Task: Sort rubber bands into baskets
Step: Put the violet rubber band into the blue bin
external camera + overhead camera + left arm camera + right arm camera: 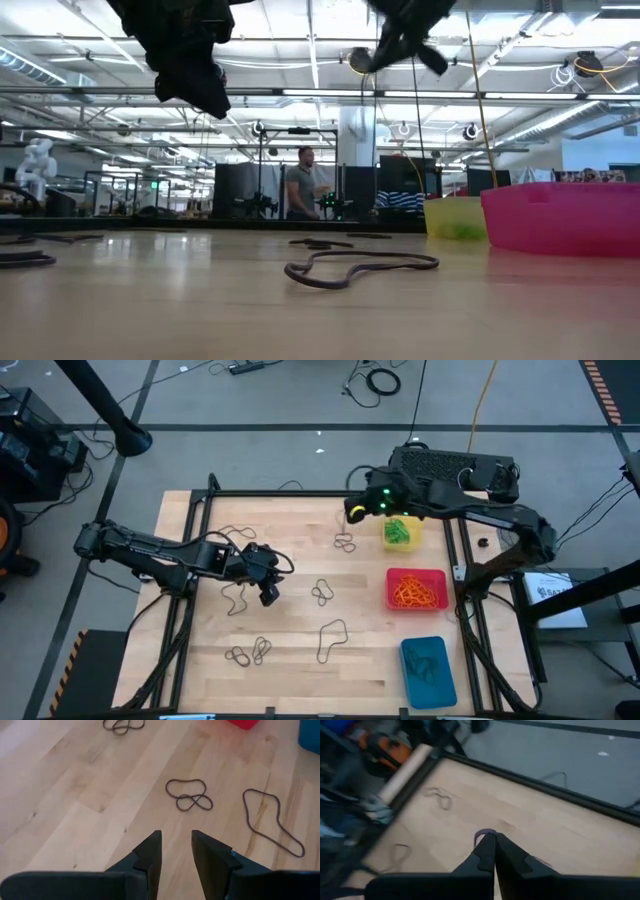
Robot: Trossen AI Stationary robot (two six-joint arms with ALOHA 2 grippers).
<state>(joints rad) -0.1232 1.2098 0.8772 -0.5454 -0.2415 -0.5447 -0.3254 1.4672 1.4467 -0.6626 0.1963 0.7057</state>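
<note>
Several dark rubber bands lie flat on the wooden table, among them a knotted one [344, 543], one [322, 593] and a large loop [332, 638]. At the right stand the yellow basket [415, 540] with green bands, the red basket [392, 600] with orange bands and the blue basket [408, 650] with dark bands. My left gripper [268, 595] hangs open above the table's left half, with bare wood between its fingers [176, 842]. My right gripper [352, 510] is raised near the far edge, left of the yellow basket, and is shut; a small loop of band [483, 835] shows at its tips. My right gripper pinches a small dark rubber band between its two fingertips; only a short arc of it [481, 836] sticks out beyond the tips. The fingers slant down toward the table's left side. The band is lifted clear of the table.
More dark bands [237, 600] lie at the far left [235, 535], under the left arm and near the front [248, 653]. A black frame [280, 492] runs round the table. A keyboard-like black unit [450, 465] sits beyond the far right corner.
</note>
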